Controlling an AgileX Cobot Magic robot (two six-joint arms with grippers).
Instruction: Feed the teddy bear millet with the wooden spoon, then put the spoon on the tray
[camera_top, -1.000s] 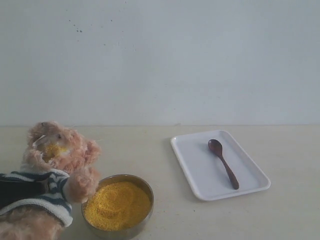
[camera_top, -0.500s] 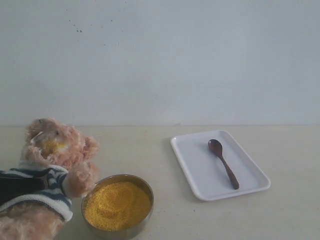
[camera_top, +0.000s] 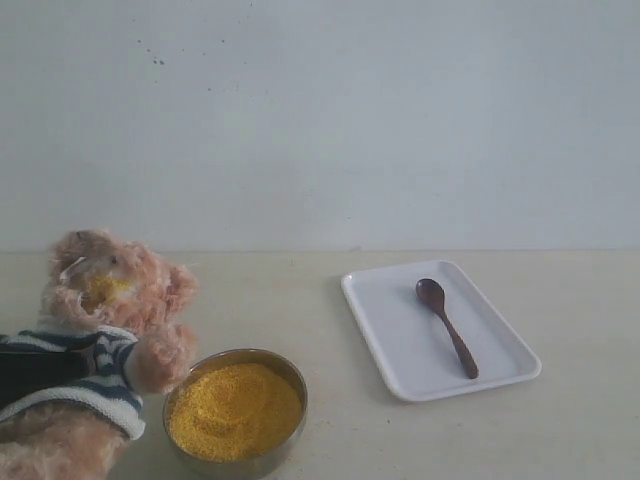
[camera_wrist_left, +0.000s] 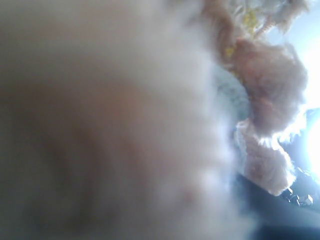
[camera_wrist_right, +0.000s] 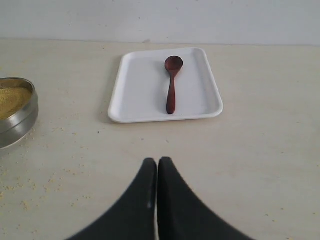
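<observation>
One bear (camera_top: 110, 300), one bowl (camera_top: 240, 352), one spoon (camera_top: 447, 325), one tray (camera_top: 400, 345)

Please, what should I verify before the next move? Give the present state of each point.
1. Wooden spoon lies flat inside the tray: ok.
2. Right gripper shut, empty, apart from the tray: ok.
3. Millet all in the metal bowl: not ok, some grains lie on the table.
4. Teddy bear has yellow grains at its mouth: ok.
5. Hold on the bear: cannot tell, left wrist view shows only blurred fur.
</observation>
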